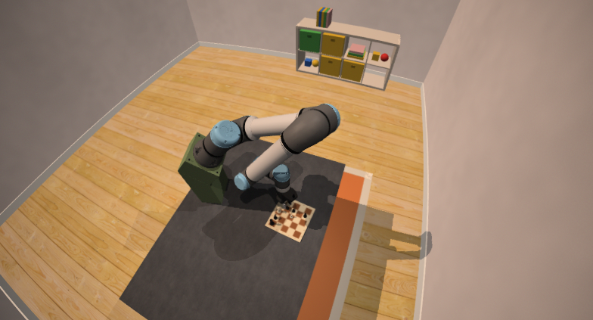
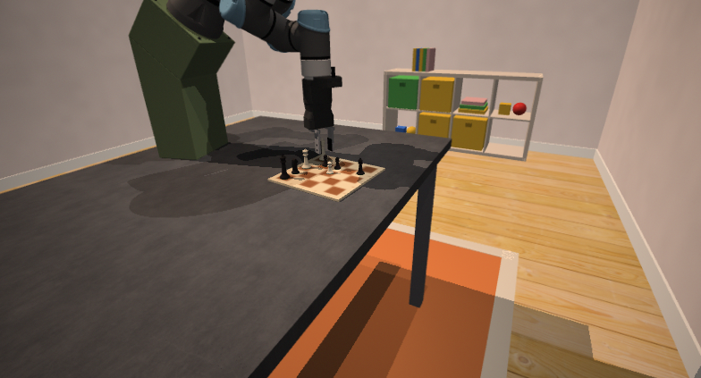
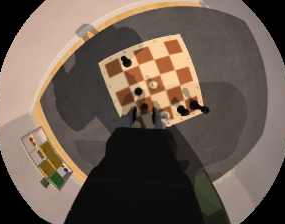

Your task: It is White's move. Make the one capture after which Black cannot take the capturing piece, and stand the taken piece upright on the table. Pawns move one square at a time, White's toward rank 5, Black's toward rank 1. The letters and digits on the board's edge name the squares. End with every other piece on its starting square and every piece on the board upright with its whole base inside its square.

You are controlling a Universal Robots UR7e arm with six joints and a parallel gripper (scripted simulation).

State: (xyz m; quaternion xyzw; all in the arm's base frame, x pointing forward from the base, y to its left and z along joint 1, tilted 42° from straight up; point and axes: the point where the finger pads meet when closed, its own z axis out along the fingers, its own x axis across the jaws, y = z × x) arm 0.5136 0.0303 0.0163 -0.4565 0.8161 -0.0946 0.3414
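A small chessboard (image 2: 326,177) lies on the dark table near its far right edge; it also shows in the overhead view (image 1: 290,220) and the wrist view (image 3: 153,72). Black pieces stand on it, among them a tall one (image 2: 283,168), one beside it (image 2: 294,166), one at the right (image 2: 359,166) and a small one (image 2: 325,158) at the far edge. A tall white piece (image 2: 306,158) and a white pawn (image 2: 329,167) stand among them. My gripper (image 2: 324,148) points straight down, open, lowered around a white piece at the board's far corner. That piece is between the fingers.
The green robot pedestal (image 2: 181,80) stands on the table behind the board. The table edge (image 2: 392,214) runs close to the board's right side, with an orange mat (image 2: 417,301) on the floor below. A shelf with boxes (image 2: 461,110) stands by the back wall.
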